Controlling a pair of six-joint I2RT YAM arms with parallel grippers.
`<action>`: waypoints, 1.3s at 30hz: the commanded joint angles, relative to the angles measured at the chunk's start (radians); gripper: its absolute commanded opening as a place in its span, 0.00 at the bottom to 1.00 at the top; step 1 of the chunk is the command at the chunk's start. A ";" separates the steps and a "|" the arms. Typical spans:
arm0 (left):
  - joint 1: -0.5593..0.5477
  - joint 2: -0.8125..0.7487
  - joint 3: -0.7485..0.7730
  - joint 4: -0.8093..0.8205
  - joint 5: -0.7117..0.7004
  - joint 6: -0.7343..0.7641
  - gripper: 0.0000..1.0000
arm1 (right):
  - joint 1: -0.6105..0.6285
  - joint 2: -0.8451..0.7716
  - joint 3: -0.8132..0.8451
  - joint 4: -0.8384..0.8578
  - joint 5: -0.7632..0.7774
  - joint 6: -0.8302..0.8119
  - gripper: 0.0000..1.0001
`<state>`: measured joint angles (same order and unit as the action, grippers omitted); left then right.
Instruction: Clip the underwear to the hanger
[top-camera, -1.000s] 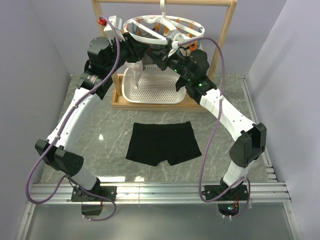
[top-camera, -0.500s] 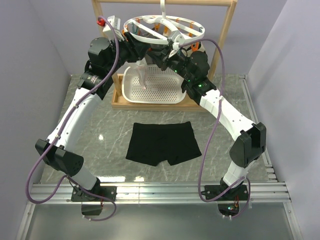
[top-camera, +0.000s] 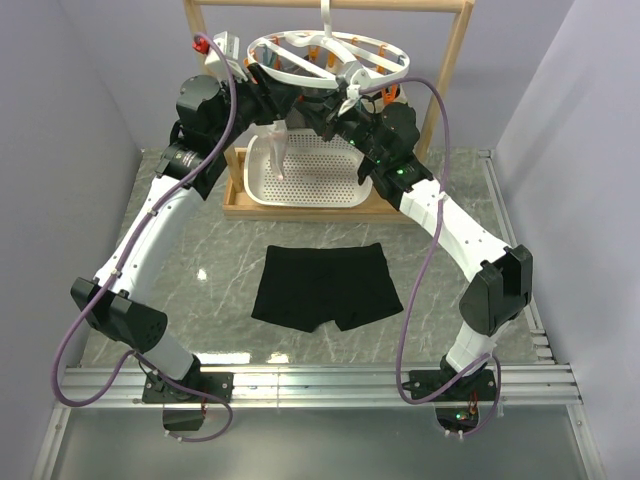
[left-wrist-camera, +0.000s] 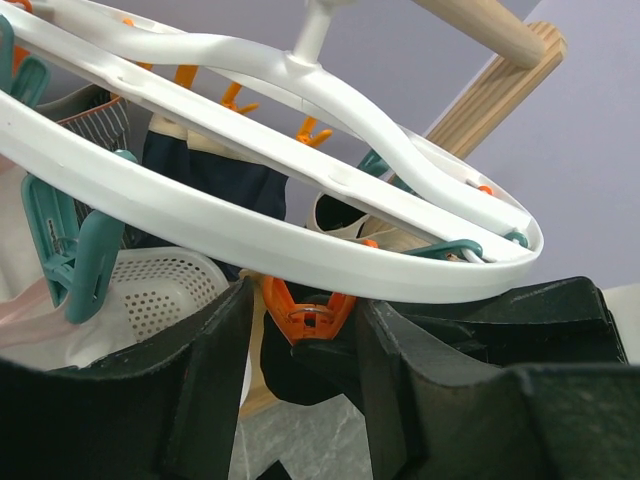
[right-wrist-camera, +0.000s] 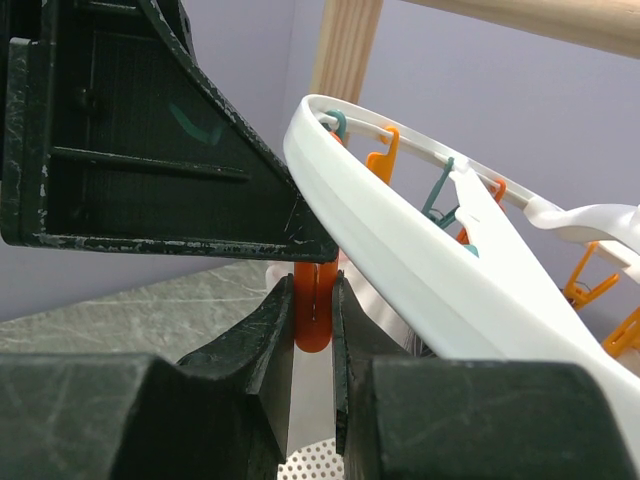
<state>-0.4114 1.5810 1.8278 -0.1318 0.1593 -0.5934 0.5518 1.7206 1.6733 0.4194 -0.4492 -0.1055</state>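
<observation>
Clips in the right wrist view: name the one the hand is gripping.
The orange clip under the hanger's near rim, squeezed between the right hand's fingers; the other clips, orange and teal, hang free farther along.

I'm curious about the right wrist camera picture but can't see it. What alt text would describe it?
The right gripper pinches an orange clip hanging under the white ring of the hanger. More orange and teal clips dangle along the ring, with a wooden post behind.
</observation>
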 joint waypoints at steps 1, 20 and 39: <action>0.006 -0.019 0.013 0.093 -0.020 -0.034 0.50 | 0.003 -0.036 -0.024 0.009 -0.016 0.006 0.00; 0.017 -0.021 -0.024 0.181 0.017 -0.034 0.00 | 0.011 -0.046 -0.050 0.006 -0.029 0.015 0.09; 0.022 -0.045 -0.059 0.172 0.014 0.015 0.00 | 0.074 -0.325 -0.417 -0.389 -0.065 0.050 0.69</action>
<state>-0.3973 1.5730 1.7706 -0.0139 0.1932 -0.5869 0.5823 1.4429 1.3037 0.1322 -0.5140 -0.0681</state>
